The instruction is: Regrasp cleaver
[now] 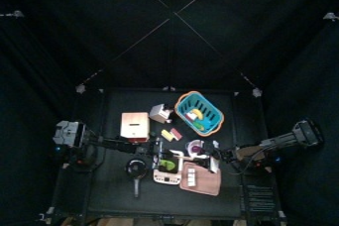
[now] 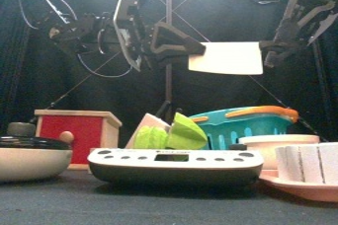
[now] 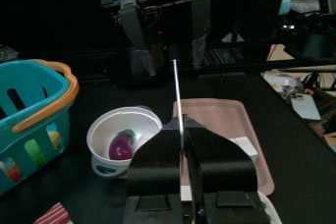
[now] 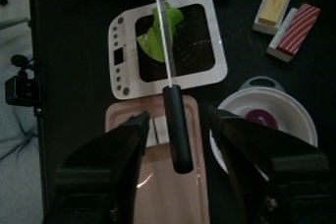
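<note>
The cleaver (image 2: 224, 58) hangs in the air between both arms, its white blade broadside in the front view. My left gripper (image 2: 185, 43) is shut on the blade's end. In the left wrist view the blade (image 3: 176, 85) shows edge-on as a thin line running out from between the shut jaws. My right gripper (image 4: 175, 135) stands open around the black handle (image 4: 175, 130), with a gap on each side of it. In the front view that gripper (image 2: 282, 43) sits at the blade's right end and hides the handle.
Below the cleaver lie a pink tray (image 4: 138, 194), a white bowl (image 3: 125, 135) holding something purple, and a white scale (image 2: 172, 165) with green leaves (image 4: 160, 33) on it. A teal basket (image 2: 244, 125), a red box (image 2: 77, 130) and a black pan (image 2: 34, 155) also stand on the table.
</note>
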Controlling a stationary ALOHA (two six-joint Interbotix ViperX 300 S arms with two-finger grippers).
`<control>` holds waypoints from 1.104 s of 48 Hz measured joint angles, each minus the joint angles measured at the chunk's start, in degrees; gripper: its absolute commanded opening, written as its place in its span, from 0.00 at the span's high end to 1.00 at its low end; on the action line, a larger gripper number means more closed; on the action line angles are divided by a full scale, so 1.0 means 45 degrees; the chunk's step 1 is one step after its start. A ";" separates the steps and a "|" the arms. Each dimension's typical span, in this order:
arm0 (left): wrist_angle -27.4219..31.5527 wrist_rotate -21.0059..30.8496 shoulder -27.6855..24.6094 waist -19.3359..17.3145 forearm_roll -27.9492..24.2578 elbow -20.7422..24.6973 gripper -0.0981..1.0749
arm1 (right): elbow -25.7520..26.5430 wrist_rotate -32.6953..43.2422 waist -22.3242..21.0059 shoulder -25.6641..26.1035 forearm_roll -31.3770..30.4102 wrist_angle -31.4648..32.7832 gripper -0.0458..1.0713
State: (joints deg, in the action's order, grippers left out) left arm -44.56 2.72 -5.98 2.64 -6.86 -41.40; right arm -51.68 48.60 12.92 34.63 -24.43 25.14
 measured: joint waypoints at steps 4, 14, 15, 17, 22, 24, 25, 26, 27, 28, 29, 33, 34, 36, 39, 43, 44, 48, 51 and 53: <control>0.0000 0.0000 -0.0059 0.0000 0.0098 0.0020 0.67 | -0.0020 0.0000 0.0000 0.0020 0.0059 0.0000 0.35; 0.0000 0.0000 -0.0078 0.0000 0.0273 0.0117 0.67 | -0.0059 -0.0078 -0.0020 0.0020 0.0410 0.0176 0.51; 0.0000 0.0039 -0.0098 0.0000 0.0273 0.0137 0.67 | -0.0059 -0.0059 -0.0020 0.0020 0.0430 0.0215 0.52; 0.0000 0.0039 -0.0137 0.0020 0.0293 0.0176 0.67 | -0.0059 -0.0039 -0.0020 0.0020 0.0508 0.0312 0.54; 0.0000 0.0039 -0.0273 0.0000 0.0313 0.0273 0.67 | -0.0059 -0.0039 -0.0020 0.0137 0.0664 0.0488 0.57; 0.0000 0.0059 -0.0313 0.0020 0.0313 0.0312 0.67 | -0.0039 -0.0039 -0.0020 0.0195 0.0762 0.0527 0.58; 0.0020 0.0059 -0.0332 0.0039 0.0313 0.0332 0.67 | -0.0059 -0.0039 -0.0020 0.0195 0.0801 0.0547 0.58; 0.0020 0.0059 -0.0371 0.0039 0.0293 0.0371 0.67 | -0.0059 -0.0039 -0.0020 0.0234 0.0820 0.0586 0.58; 0.0039 0.0059 -0.0371 0.0059 0.0313 0.0391 0.67 | -0.0059 -0.0039 -0.0020 0.0254 0.0840 0.0625 0.58; 0.0059 0.0059 -0.0391 0.0059 0.0313 0.0410 0.67 | -0.0059 -0.0039 -0.0020 0.0273 0.0840 0.0664 0.58; 0.0098 0.0078 -0.0391 0.0078 0.0313 0.0430 0.67 | -0.0078 -0.0059 -0.0020 0.0273 0.0840 0.0703 0.58; 0.0293 0.0078 -0.0410 0.0117 0.0332 0.0527 0.67 | -0.0117 -0.0059 -0.0020 0.0273 0.0840 0.0879 0.58; 0.0332 0.0078 -0.0410 0.0117 0.0332 0.0547 0.67 | -0.0137 -0.0078 -0.0020 0.0293 0.0840 0.0898 0.58; 0.0469 0.0078 -0.0410 0.0156 0.0332 0.0605 0.67 | -0.0176 -0.0078 0.0000 0.0293 0.0859 0.0918 0.58; 0.0625 0.0078 -0.0430 0.0176 0.0352 0.0645 0.67 | -0.0195 -0.0078 0.0000 0.0293 0.0879 0.0937 0.58; 0.0762 0.0098 -0.0449 0.0195 0.0352 0.0703 0.67 | -0.0195 -0.0078 0.0000 0.0293 0.0898 0.0937 0.58; 0.0781 0.0078 -0.0449 0.0195 0.0352 0.0723 0.67 | -0.0195 -0.0078 -0.0020 0.0293 0.0898 0.0937 0.58; 0.0820 0.0078 -0.0566 0.0195 0.0352 0.0781 0.67 | -0.0234 -0.0078 0.0000 0.0293 0.0918 0.0977 0.58; 0.0840 0.0078 -0.0703 0.0215 0.0371 0.0840 0.67 | -0.0293 -0.0078 0.0000 0.0293 0.0938 0.0977 0.58; 0.0859 0.0078 -0.0801 0.0234 0.0371 0.0879 0.67 | -0.0312 -0.0059 0.0020 0.0293 0.0938 0.0996 0.58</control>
